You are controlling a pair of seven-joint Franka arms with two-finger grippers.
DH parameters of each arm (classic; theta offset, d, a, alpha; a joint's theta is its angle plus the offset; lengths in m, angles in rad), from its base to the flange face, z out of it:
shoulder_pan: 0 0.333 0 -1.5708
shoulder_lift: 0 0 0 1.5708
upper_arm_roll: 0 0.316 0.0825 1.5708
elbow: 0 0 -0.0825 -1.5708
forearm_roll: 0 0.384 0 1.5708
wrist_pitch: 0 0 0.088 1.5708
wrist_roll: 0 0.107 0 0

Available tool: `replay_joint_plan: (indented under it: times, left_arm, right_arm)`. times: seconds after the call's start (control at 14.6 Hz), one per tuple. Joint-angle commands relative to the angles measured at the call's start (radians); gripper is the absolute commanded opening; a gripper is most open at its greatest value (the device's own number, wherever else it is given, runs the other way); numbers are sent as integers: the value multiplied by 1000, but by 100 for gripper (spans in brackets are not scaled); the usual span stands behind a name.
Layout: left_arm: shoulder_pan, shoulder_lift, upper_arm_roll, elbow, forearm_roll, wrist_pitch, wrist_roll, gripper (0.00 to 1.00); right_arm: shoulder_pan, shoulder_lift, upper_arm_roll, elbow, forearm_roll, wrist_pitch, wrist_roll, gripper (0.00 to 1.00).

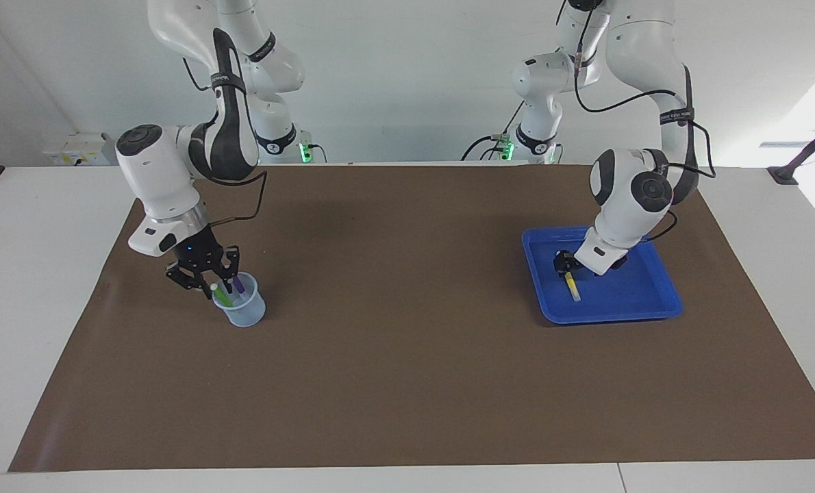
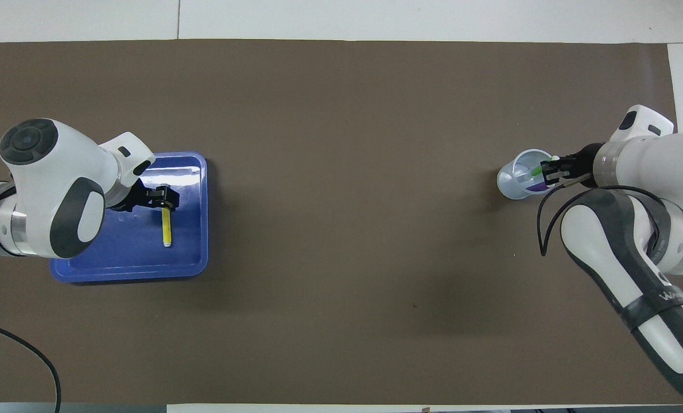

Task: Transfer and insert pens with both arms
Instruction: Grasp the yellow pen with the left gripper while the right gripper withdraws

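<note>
Brown matting (image 1: 407,342) covers most of the white table we share with a blue tray (image 1: 654,301) at the left arm's end and a clear cup (image 1: 243,311) at the right arm's end. We see the left gripper (image 1: 563,263) down inside the tray at the yellow pen (image 1: 572,286), which lies flat on the tray floor with its pale cap pointing away from the robots. The wrist housing hides most of the black fingers in the facing view; overhead they seem to meet the pen's near end, but we cannot tell whether they are clamped on it or just apart around it. The right gripper (image 1: 205,277) hangs just over the cup's rim, fingers spread. The green pen (image 1: 219,294) and the purple pen (image 1: 238,283) both stand tilted in the cup, the green one's white cap close by the fingertips; whether a finger touches it is hard to make out. Overhead, the right arm (image 2: 634,252) is cut off at the picture's edge.
</note>
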Motion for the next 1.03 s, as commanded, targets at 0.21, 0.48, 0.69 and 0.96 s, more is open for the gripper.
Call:
replay_joint_plan:
  times: [0.21, 0.48, 0.69, 0.96]
  left_arm:
    - [-24, 20, 6, -24, 22, 48, -32, 68]
    - [-23, 21, 6, -24, 22, 48, -32, 0]
    - [-15, 21, 6, -21, 25, 48, -27, 0]
    - [-7, 31, 6, 14, 25, 24, -22, 0]
  right_arm:
    - [-19, -38, 8, 118, -6, -138, 94, 100]
    - [-14, -59, 5, 271, -20, -369, 240, 100]
    - [-9, -61, 5, 412, -46, -566, 337, 100]
    - [4, -59, 17, 542, -121, -753, 444, 100]
